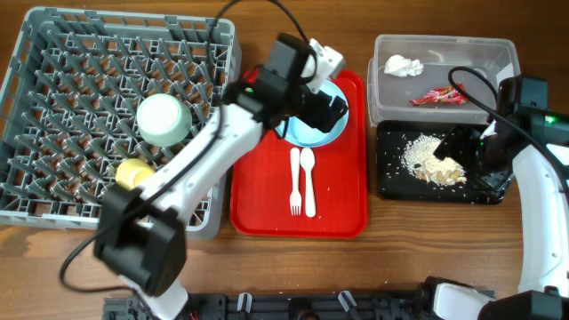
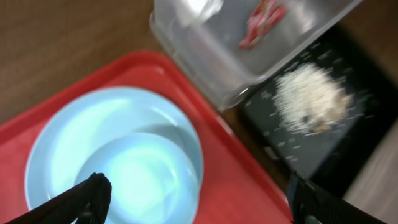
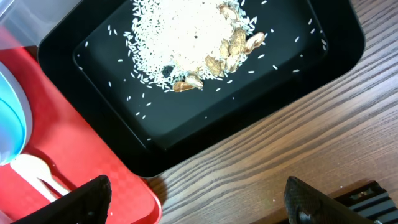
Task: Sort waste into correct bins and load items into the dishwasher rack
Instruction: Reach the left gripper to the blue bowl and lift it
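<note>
My left gripper (image 1: 325, 108) is open and empty, hovering over the pale blue bowl (image 2: 146, 177), which sits on the pale blue plate (image 2: 68, 134) at the back of the red serving tray (image 1: 267, 209). A white fork (image 1: 294, 185) and spoon (image 1: 308, 178) lie on that tray. The light green bowl (image 1: 162, 118) and yellow cup (image 1: 134, 173) sit in the grey dishwasher rack (image 1: 53, 80). The clear tub (image 1: 484, 53) holds the white tissue (image 1: 403, 66) and red wrapper (image 1: 438, 97). The black tray (image 1: 391, 182) holds food scraps (image 1: 433, 162). My right gripper (image 3: 199, 205) is open and empty, above the black tray.
The wooden table (image 3: 298, 143) shows in front of the black tray (image 3: 93, 56). In the right wrist view the scraps (image 3: 193, 43) lie mid-tray and the red tray's corner (image 3: 118, 180) is close on the left. Arm cables (image 1: 471, 84) loop over the clear tub.
</note>
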